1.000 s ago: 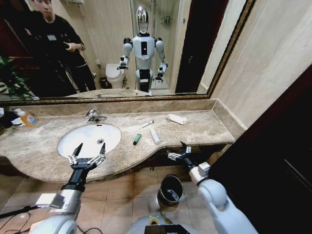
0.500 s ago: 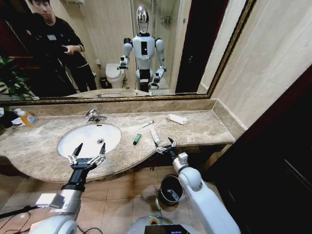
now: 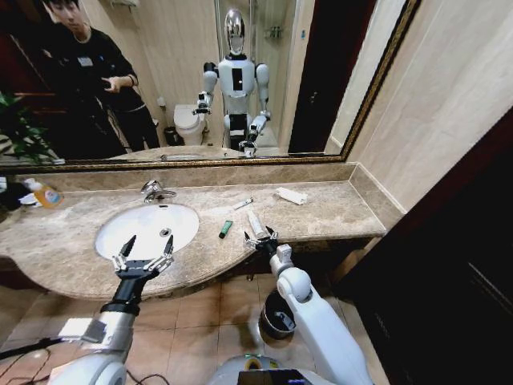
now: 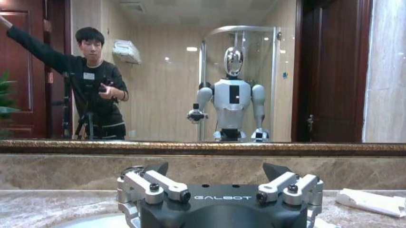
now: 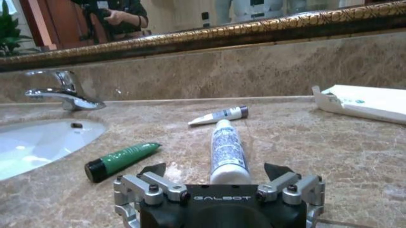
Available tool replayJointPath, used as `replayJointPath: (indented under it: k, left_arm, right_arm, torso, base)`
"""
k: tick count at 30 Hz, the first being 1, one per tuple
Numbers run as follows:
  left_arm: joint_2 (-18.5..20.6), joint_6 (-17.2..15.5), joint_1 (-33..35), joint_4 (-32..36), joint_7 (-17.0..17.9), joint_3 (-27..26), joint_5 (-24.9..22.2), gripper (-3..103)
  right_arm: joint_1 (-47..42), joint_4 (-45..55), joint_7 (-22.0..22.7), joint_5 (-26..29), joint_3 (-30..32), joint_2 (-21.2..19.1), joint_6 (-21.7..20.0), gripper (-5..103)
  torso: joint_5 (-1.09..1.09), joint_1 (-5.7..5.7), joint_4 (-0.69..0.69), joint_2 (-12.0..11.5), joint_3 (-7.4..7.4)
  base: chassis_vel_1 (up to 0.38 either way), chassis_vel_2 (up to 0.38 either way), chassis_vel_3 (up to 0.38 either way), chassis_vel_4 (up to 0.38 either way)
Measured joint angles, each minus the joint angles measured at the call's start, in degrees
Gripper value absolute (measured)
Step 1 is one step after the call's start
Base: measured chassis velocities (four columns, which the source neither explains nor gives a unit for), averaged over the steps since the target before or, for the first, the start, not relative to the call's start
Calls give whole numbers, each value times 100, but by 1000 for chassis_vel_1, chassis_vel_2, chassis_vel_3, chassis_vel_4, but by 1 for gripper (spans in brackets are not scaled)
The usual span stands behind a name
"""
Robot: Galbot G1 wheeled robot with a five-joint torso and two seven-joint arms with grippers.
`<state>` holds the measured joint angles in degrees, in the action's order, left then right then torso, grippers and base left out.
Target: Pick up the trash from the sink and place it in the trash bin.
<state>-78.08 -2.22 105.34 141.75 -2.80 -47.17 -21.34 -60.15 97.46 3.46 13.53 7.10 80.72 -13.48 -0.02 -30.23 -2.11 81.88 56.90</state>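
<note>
On the marble counter, to the right of the sink, lie four pieces of trash. A white tube rests nearest the counter's front edge; the right gripper sits at its near end with fingers spread, one on either side of the tube, not yet closed on it. From the right wrist, the same white tube runs straight away from the gripper between the open fingertips. A short green tube with a black cap lies just left of the white tube, between it and the sink, angled toward the basin. A thin small tube lies farther back, and a flat white box rests well apart toward the mirror on the right. The chrome faucet stands behind the sink. The left gripper hovers over the counter's front edge below the sink, fingers spread and holding nothing; its wrist camera faces the mirror. The black bin stands on the tiled floor below the counter, partly behind the right arm, with something small and pale inside.
</note>
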Motion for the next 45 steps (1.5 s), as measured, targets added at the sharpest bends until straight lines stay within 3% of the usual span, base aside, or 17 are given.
replayJointPath:
  k: [5, 12, 14, 16, 17, 18, 23, 30, 38, 45]
  left_arm:
    - [0, 0, 0, 0, 0, 0, 0, 100]
    - [0, 0, 0, 0, 0, 0, 0, 100]
    - [0, 0, 0, 0, 0, 0, 0, 100]
    - [0, 0, 0, 0, 0, 0, 0, 100]
    - [0, 0, 0, 0, 0, 0, 0, 100]
    - [0, 0, 0, 0, 0, 0, 0, 100]
    - [0, 0, 0, 0, 0, 0, 0, 100]
    - [0, 0, 0, 0, 0, 0, 0, 100]
    - [0, 0, 0, 0, 0, 0, 0, 100]
    - [0, 0, 0, 0, 0, 0, 0, 100]
  right_arm:
    - [27, -86, -1, -8, -9, 0, 33, 96]
    - [105, -120, 20, -22, -21, 1, 47, 64]
    - [113, -123, 20, -27, -23, -12, 49, 64]
    - [115, -134, 7, -58, -37, -36, 71, 53]
    - [115, -134, 7, -58, -37, -36, 71, 53]
    - [114, -144, -12, -89, -37, -41, 94, 42]
    - [101, -158, -34, -128, -31, -17, 146, 31]
    - [-15, 188, -38, -133, -12, -152, 193, 30]
    - [-666, 979, -321, 9, 361, -645, 394, 30]
    - [-1602, 1680, -680, 543, 910, -1212, 605, 30]
  torso:
    - [1, 0, 0, 0, 0]
    - [2, 0, 0, 0, 0]
    - [2, 0, 0, 0, 0]
    - [2, 0, 0, 0, 0]
    - [2, 0, 0, 0, 0]
    - [2, 0, 0, 0, 0]
    - [2, 0, 0, 0, 0]
    - [2, 0, 0, 0, 0]
    - [3, 0, 0, 0, 0]
    - [3, 1, 0, 0, 0]
  base:
    - [0, 0, 0, 0]
    - [0, 0, 0, 0]
    - [0, 0, 0, 0]
    - [0, 0, 0, 0]
    - [0, 0, 0, 0]
    - [0, 0, 0, 0]
    - [0, 0, 0, 0]
    - [0, 0, 0, 0]
    - [0, 0, 0, 0]
    - [0, 0, 0, 0]
